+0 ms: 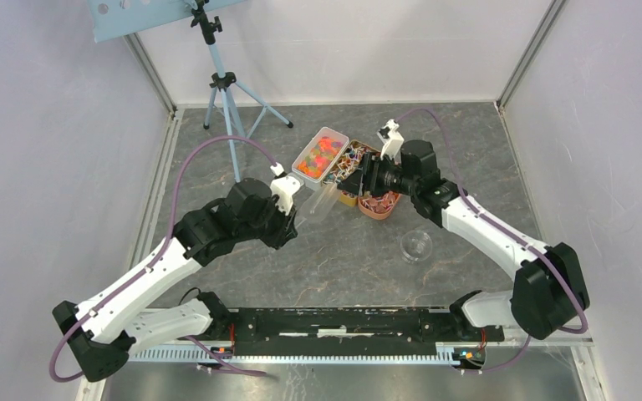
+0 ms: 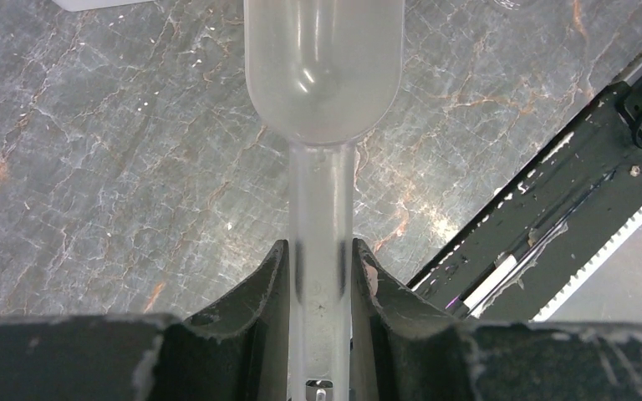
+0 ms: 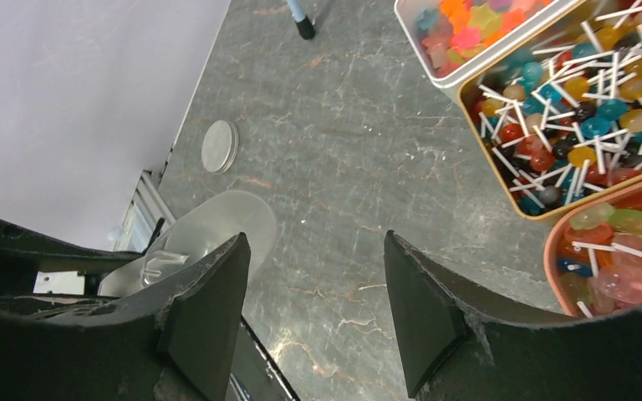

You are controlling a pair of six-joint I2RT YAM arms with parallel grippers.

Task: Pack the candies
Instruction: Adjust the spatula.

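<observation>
Candies (image 3: 575,117) lie jumbled, long axes seemingly pointing every way.

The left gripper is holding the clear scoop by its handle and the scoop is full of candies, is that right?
Not quite. The left gripper holds the clear scoop by its handle, but the scoop is empty, with nothing inside it, as the left wrist view shows.
</observation>
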